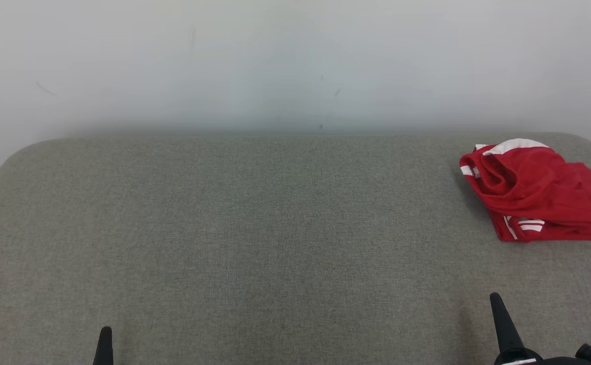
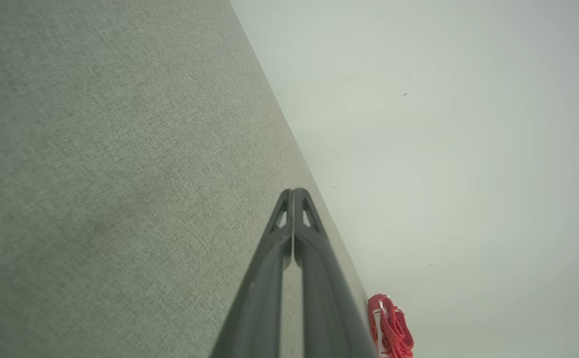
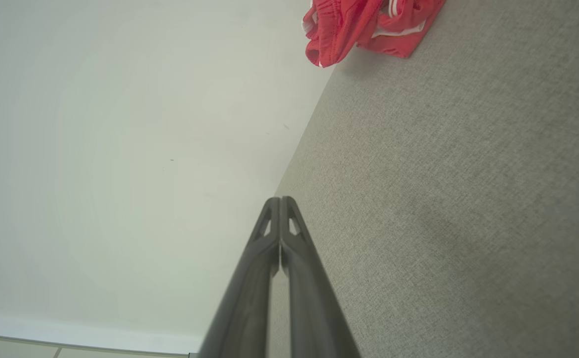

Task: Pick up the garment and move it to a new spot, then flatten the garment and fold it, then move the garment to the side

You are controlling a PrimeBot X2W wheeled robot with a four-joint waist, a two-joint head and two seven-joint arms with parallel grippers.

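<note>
Bunched red shorts (image 1: 533, 195) lie far right on the table (image 1: 254, 228), beyond the nearer right pincer (image 1: 496, 301); left pincer (image 1: 105, 334) well apart; both pressed together.

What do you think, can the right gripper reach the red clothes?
Probably yes. The clothes lie ahead of the right gripper on the grey surface, nothing between; its shut jaws must open first.
</note>
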